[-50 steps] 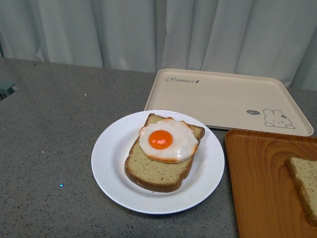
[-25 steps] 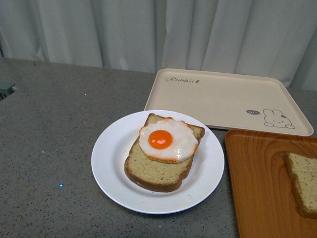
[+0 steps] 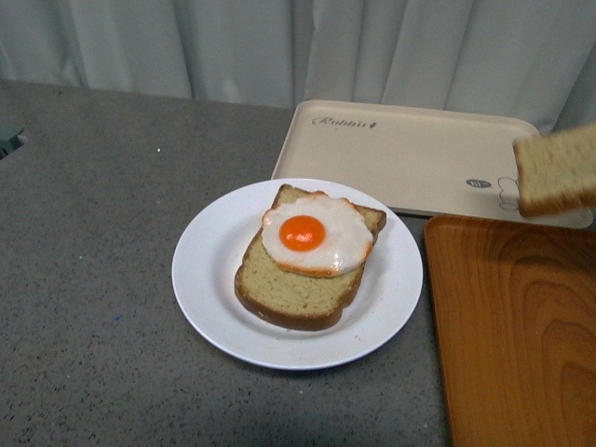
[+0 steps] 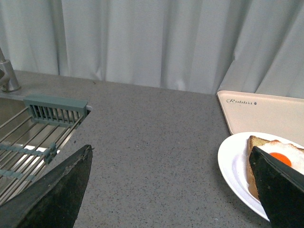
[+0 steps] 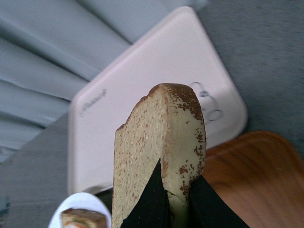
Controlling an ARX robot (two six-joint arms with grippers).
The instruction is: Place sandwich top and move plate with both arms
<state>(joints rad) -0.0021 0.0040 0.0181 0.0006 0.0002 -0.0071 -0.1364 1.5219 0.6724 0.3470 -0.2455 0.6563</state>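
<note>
Evidently we are holding the sandwich top (image 3: 557, 170) up in the air at the right edge of the scene, over where the rabbit tray (image 3: 400, 158) meets the orange tray (image 3: 512, 326), well apart from the plate (image 3: 200, 279) to its left. Our right gripper (image 5: 175, 190) is pinching it by one edge, and the slice is standing out of the pinch without drooping, so we are judging it light and fairly stiff; an edge grip seems enough. Our left gripper (image 4: 170, 149) is hanging spread wide, empty, high up and back from the plate. We are expecting the plate to be smooth and slippery, best taken at its left and right rims and kept level, since the fried egg (image 3: 315, 235) is sitting loose on the lower slice (image 3: 289, 298).
</note>
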